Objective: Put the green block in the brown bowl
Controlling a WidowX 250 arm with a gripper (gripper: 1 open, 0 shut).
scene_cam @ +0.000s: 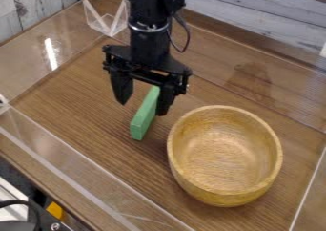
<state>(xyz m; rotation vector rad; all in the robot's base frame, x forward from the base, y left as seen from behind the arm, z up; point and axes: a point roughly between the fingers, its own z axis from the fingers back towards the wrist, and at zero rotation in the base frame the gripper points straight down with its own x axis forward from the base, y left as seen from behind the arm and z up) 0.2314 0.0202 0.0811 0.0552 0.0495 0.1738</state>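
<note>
The green block (145, 115) lies flat on the wooden table (76, 92), just to the left of the brown bowl (227, 153), close to its rim but apart from it. It lies along a line from the front left up to the back right. The black claw (145, 93) hangs over the far end of the block and points straight down. Its two fingers (122, 85) are spread wide, one on the left side of the block and one on the right side, so the upper end of the block shows in the gap between them. The claw holds nothing. Whether the fingers touch the block or the table, I cannot tell. The bowl stands upright with nothing inside it.
</note>
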